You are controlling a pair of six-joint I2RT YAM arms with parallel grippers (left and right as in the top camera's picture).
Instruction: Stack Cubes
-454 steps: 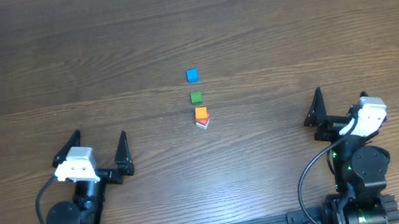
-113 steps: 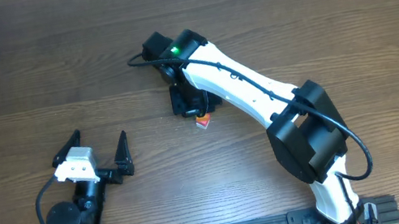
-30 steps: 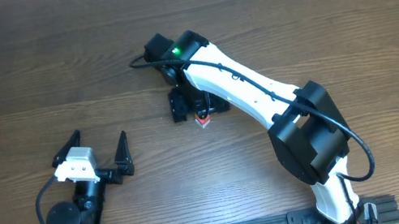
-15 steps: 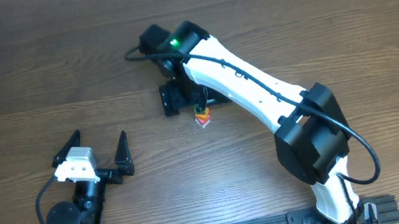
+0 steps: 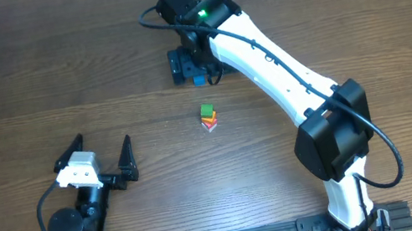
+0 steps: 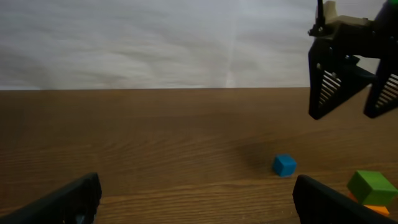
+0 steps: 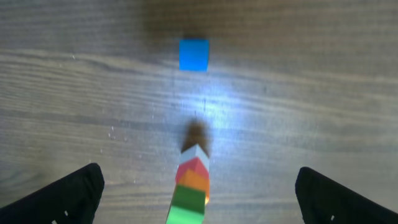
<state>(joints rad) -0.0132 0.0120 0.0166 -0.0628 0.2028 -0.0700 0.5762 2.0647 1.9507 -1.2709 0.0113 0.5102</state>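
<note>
Hovering with fingers apart, the right gripper (image 5: 196,67) hangs near the small blue cube (image 7: 193,55) and the green-topped cube stack (image 5: 208,116); the left gripper (image 5: 101,140) has its fingers apart too.

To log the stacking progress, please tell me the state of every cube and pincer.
Green cube: on top of the stack.
Stack: four cubes, standing.
Blue cube: alone on the table, not stacked.
Left pincer: open, empty.
Right pincer: open, empty, lifted.

Left wrist view: stack (image 6: 371,194), lower 2 cubes cut off.
</note>
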